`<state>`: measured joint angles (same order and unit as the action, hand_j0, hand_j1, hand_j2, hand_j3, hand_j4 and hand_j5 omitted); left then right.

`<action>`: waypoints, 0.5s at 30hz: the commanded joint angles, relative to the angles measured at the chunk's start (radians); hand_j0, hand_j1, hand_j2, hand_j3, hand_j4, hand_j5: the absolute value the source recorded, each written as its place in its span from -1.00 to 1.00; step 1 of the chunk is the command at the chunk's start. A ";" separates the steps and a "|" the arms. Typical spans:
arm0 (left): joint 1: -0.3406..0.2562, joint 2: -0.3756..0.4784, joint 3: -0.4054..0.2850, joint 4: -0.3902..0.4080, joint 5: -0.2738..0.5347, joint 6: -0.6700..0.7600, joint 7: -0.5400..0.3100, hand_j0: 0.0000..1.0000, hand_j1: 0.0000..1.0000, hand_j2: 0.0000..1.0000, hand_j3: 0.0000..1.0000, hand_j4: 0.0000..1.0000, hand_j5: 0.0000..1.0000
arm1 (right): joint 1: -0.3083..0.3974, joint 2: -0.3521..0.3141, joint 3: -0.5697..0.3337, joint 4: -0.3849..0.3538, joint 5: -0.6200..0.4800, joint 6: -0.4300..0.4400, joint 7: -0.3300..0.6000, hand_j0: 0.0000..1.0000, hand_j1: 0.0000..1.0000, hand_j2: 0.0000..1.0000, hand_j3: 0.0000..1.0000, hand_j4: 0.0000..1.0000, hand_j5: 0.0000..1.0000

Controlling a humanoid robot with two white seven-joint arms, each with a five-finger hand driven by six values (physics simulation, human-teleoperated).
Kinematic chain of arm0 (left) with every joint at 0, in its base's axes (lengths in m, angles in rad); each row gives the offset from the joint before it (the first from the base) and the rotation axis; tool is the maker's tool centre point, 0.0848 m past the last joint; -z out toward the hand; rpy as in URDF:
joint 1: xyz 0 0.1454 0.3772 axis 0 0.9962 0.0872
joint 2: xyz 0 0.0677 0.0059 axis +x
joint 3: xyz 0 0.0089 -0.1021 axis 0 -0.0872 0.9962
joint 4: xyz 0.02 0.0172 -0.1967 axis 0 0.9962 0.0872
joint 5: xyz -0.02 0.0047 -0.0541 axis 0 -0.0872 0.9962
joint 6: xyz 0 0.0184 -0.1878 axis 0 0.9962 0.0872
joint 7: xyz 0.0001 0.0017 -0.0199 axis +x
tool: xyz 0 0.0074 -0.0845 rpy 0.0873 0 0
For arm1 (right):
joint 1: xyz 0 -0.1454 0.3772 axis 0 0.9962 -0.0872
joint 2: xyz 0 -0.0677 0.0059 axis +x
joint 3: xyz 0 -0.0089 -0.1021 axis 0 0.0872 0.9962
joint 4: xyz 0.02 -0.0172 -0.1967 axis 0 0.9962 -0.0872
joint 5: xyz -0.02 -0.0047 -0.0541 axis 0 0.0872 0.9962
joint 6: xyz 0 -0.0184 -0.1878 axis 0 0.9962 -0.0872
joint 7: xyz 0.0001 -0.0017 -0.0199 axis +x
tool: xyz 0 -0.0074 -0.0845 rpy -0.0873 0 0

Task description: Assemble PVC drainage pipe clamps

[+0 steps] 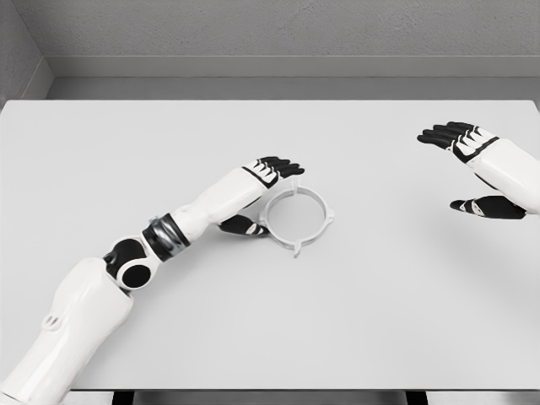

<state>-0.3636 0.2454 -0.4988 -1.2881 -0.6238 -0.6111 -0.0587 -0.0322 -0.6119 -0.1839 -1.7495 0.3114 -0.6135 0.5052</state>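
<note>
Head view: white ring-shaped pipe clamp (295, 218) lies flat near mid-counter (253, 337), just right of the left robot hand (266, 192). Fingers straight over the ring's upper-left rim, thumb at its left edge; contact unclear, nothing gripped. Clamp is round, so no clear long axis; small tabs stick out at lower and right rim. Right robot hand (468, 160) well apart at far right, open, empty.
</note>
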 commanded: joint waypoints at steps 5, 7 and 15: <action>0.000 -0.014 0.003 0.001 0.007 0.000 0.000 1.00 1.00 1.00 1.00 1.00 1.00 | 0.000 0.000 0.000 -0.001 -0.008 0.003 -0.001 1.00 1.00 1.00 1.00 1.00 1.00; 0.000 -0.014 0.003 0.001 0.007 0.000 0.000 1.00 1.00 1.00 1.00 1.00 1.00 | 0.000 0.000 0.000 -0.001 -0.008 0.003 -0.001 1.00 1.00 1.00 1.00 1.00 1.00; -0.002 -0.015 0.002 0.006 0.007 0.000 0.000 1.00 1.00 1.00 1.00 1.00 1.00 | 0.000 0.000 0.000 -0.001 -0.008 0.003 -0.001 1.00 1.00 1.00 1.00 1.00 1.00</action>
<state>-0.3835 0.2395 -0.4945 -1.2823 -0.6220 -0.6112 -0.0590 -0.0322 -0.6113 -0.1836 -1.7499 0.3111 -0.6134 0.5052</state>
